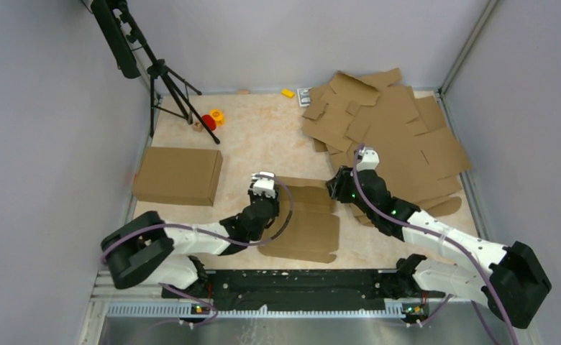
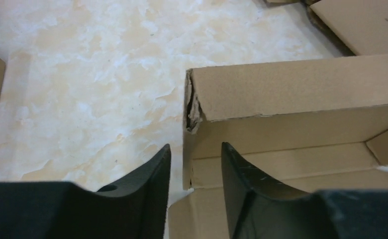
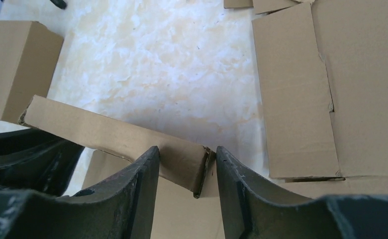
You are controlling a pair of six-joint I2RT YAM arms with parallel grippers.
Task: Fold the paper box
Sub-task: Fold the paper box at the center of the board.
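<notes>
The paper box (image 1: 303, 223), plain brown cardboard, lies partly folded between the arms with its far wall raised. My left gripper (image 1: 263, 188) hovers at its far left corner. In the left wrist view the jaws (image 2: 194, 155) stand apart, straddling the torn corner edge of the box (image 2: 291, 89), with a gap on each side. My right gripper (image 1: 337, 188) is at the far right corner. There the jaws (image 3: 187, 152) are apart around the end of the raised wall (image 3: 112, 134), and the right finger (image 3: 237, 179) touches the corner flap.
A closed, finished cardboard box (image 1: 178, 175) sits at the left, also seen as (image 3: 13, 64). A pile of flat cardboard blanks (image 1: 393, 136) fills the right back. A black tripod (image 1: 170, 83) and small red and yellow items (image 1: 211, 118) stand at the back left.
</notes>
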